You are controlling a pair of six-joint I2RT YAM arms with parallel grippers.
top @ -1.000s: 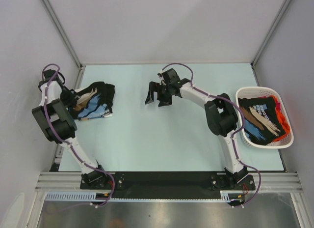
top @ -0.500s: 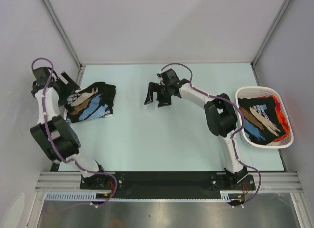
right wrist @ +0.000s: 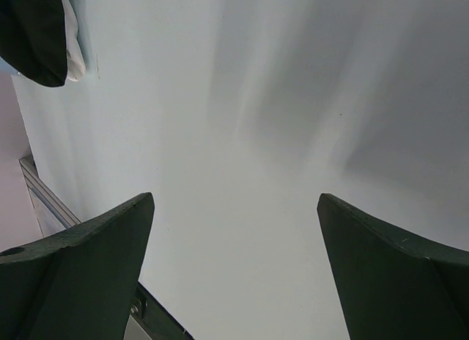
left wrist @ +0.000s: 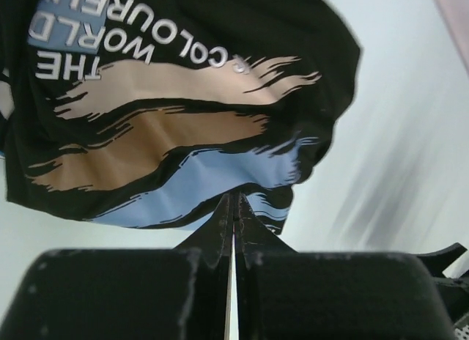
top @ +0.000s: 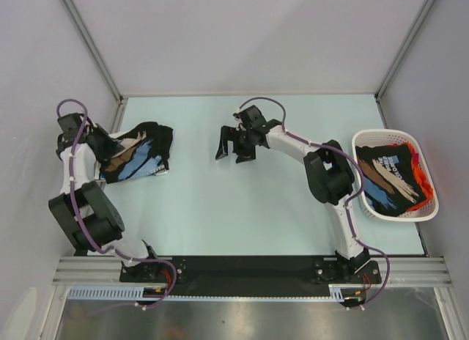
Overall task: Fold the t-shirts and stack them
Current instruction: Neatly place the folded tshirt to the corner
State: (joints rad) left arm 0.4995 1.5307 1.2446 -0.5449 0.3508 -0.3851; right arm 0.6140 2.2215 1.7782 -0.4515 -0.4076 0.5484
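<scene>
**Squaring-up: left gripper (left wrist: 233, 205) clenched at folded tee (top: 139, 155)**

The basket (top: 432, 208) at near-right holds the loose tees (top: 387, 180), a dark printed one on top and orange beneath. The folded tee lies at the table's (top: 242, 208) left edge, print up. Its long axis runs roughly left-right, slightly skewed, and its far right corner looks rumpled. The left gripper's tips hover above the hem with no cloth visibly pinched. Nudge low and flat; don't drag the folds. The right gripper (top: 234, 150) is spread wide and empty, hovering mid-table, farther back.

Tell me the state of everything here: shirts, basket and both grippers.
Black printed t-shirt: folded, lying on the table.
Basket t-shirts: piled inside, black one on top.
White basket: upright, holding shirts.
Left gripper: jaws shut, empty.
Right gripper: jaws open, empty.
</scene>
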